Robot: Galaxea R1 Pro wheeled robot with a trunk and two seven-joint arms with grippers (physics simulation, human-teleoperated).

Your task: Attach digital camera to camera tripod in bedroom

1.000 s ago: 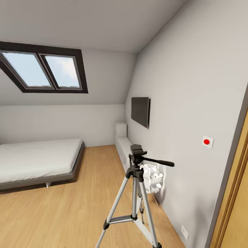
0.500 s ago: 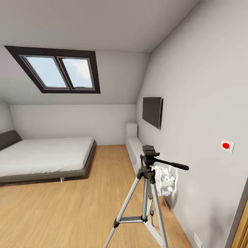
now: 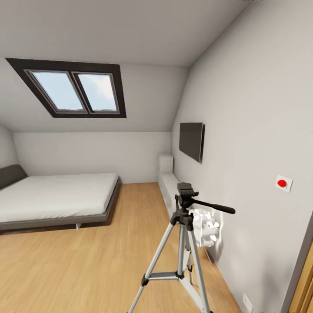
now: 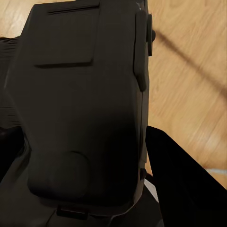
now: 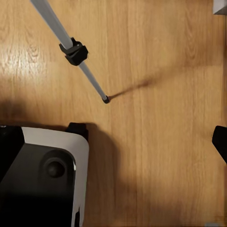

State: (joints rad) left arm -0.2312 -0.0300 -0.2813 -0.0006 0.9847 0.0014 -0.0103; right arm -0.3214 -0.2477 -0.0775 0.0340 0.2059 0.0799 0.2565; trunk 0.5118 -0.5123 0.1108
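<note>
The tall three-legged camera tripod (image 3: pixel 184 243), silver-grey metal legs with black joints and a black head, stands on the light wood floor (image 3: pixel 87 265) close to the white right-hand wall, its long thin black pan handle (image 3: pixel 213 206) pointing toward that wall. In the right wrist view one slim leg (image 5: pixel 71 47) with its black clamp runs down to a small foot on the boards. Behind lie the low white-mattress bed (image 3: pixel 56 195), the dark-framed double skylight (image 3: pixel 74 89) and a flat black screen (image 3: pixel 191 141) on the wall.

The chunky, angular black digital camera (image 4: pixel 85 104) sits very near the left wrist lens, a dark body with a raised panel and a round bump. It appears to be in the left gripper's hold, with the fingers showing on either side of it, apart by the camera's width. The right gripper's fingers are wide apart.

The camera looks rigid, light and smooth-sided, so it may slip; a hold across its flat flanks, leaving the underside free for the head, seems best. The tripod looks light and tippy: press gently on its head (image 3: pixel 184 191).

A white holder (image 3: pixel 204 228) just behind the tripod contains pale rolled items, too small to name
</note>
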